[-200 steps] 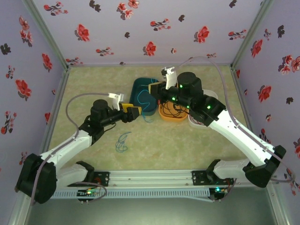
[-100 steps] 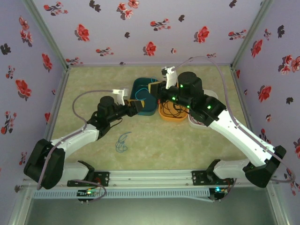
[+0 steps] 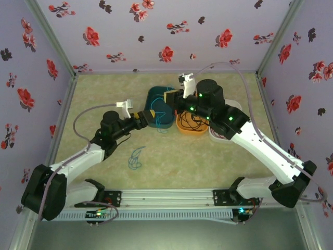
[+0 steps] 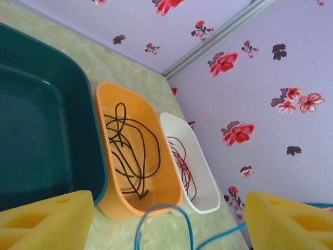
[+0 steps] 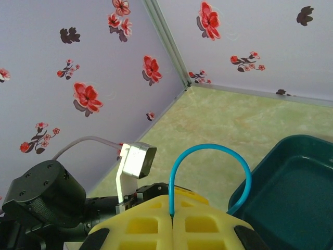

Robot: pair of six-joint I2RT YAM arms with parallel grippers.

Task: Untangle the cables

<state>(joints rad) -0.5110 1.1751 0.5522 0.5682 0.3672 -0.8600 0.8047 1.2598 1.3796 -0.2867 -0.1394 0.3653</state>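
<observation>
The right gripper (image 5: 171, 211) is pinching the blue cable (image 5: 210, 149) tight between its pads, holding an arch of it up beside the teal tray (image 5: 291, 172). This is probably so the left gripper (image 4: 166, 214), standing wide open with a loop between its fingers, can take it. The cable is looking thin, glossy and springy, while the black cable (image 4: 132, 151) and red cable (image 4: 182, 164) are lying in their own trays
</observation>
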